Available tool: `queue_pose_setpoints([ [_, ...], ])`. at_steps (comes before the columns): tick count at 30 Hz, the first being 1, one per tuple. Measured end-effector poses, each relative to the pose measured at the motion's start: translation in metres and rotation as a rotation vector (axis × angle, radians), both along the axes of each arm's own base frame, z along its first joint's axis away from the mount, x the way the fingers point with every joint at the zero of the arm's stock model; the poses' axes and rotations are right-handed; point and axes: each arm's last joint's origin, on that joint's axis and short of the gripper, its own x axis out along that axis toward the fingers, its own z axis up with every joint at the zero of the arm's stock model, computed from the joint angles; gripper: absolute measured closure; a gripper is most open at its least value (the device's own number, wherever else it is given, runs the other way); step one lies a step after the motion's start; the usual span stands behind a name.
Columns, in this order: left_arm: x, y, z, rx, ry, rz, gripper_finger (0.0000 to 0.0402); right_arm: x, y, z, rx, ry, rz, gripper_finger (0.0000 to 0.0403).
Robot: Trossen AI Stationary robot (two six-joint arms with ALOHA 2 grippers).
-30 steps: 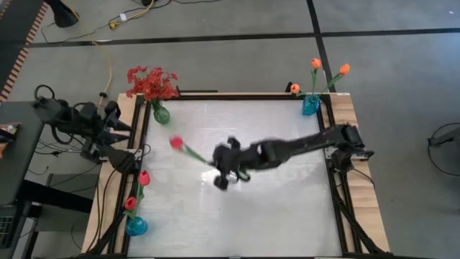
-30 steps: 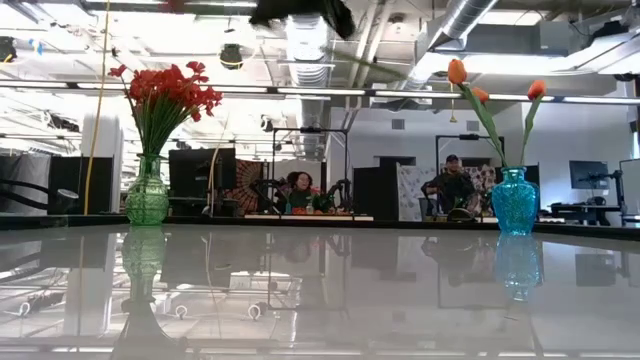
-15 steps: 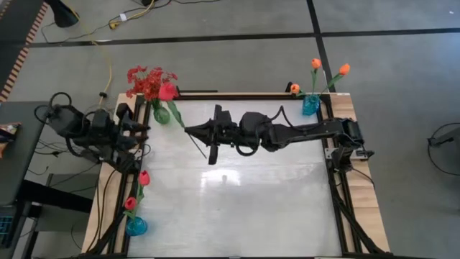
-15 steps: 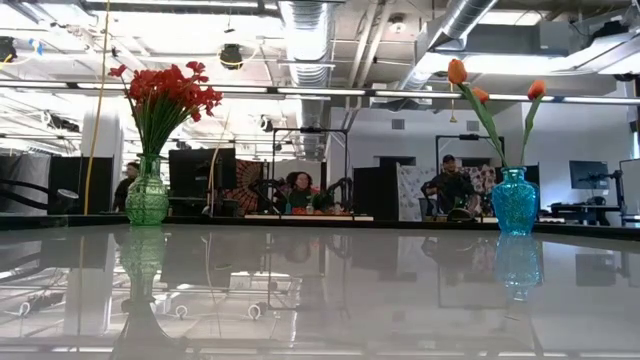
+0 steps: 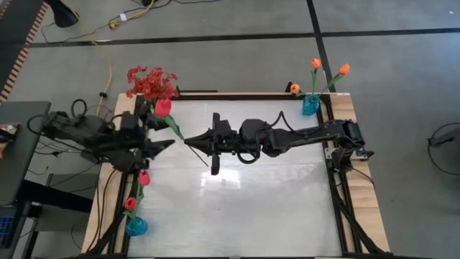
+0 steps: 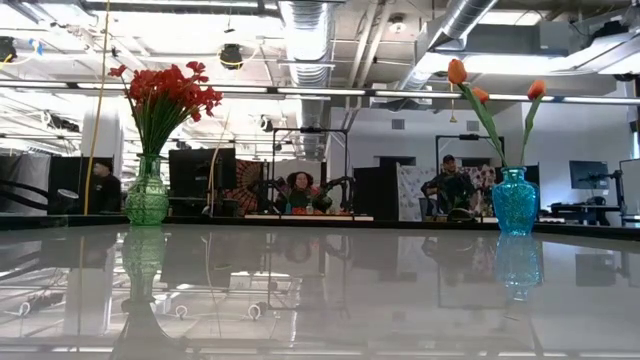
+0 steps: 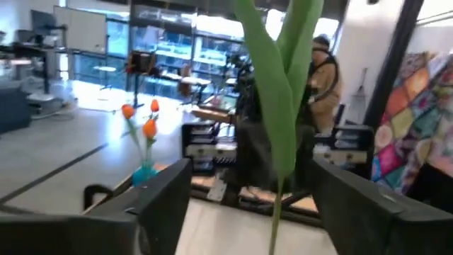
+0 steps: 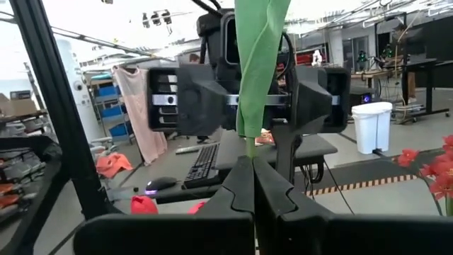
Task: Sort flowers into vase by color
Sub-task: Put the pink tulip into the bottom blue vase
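A pinkish-red tulip (image 5: 164,108) on a long green stem is held high over the table's far left part, with my right gripper (image 5: 189,139) shut on it. My left gripper (image 5: 162,132) reaches in from the left edge and is open. Its fingers (image 7: 164,200) stand just short of the stem. A green vase (image 6: 147,196) of red sprays stands at the far left corner. At the far right stands a blue vase (image 6: 515,201) of orange tulips. Neither gripper shows in the low view. My right gripper pinches the tulip's stem just below its leaves (image 8: 247,147) between its two fingertips. The fingers come about level from the table's right and lie across the stem. The tulip is lifted clear of the table, its leaves rising above the fingers and its bloom (image 5: 164,108) leaning toward the far left corner.
A second blue vase (image 5: 135,226) with two pinkish-red tulips stands at the near left corner. The black frame rail (image 5: 144,155) runs along the table's left side under my left arm. People sit at desks in the room beyond the far edge.
My right gripper has carried the tulip from the table's middle toward the far left corner, rising and tipping up. The tulip's bloom now sits beside the red sprays. My left arm has swung in from the left edge toward the tulip, and its fingers now stand just short of the stem.
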Motion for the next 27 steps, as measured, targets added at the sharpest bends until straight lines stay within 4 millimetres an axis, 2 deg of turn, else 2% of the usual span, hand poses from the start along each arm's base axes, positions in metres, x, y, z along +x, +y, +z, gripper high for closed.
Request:
queue_pose_setpoints([
  [5,0.024,-0.004,-0.001,0.025,-0.021,-0.110,0.0117,0.000,0.002,-0.002,-0.009,0.023,0.003,0.0387],
  [8,0.033,-0.003,-0.005,0.025,0.002,-0.119,0.0117,0.000,0.004,-0.002,-0.015,0.021,0.007,0.0387],
  [15,0.035,-0.001,-0.004,0.019,-0.006,-0.157,0.0126,0.000,0.005,-0.002,-0.026,0.021,0.007,0.0387],
  [20,0.031,0.000,-0.003,0.017,-0.014,-0.155,0.0153,0.000,0.004,-0.002,-0.026,0.021,0.005,0.0387],
  [27,0.032,0.001,-0.003,0.004,-0.012,-0.144,0.0216,0.000,0.004,-0.002,-0.027,0.020,0.004,0.0386],
])
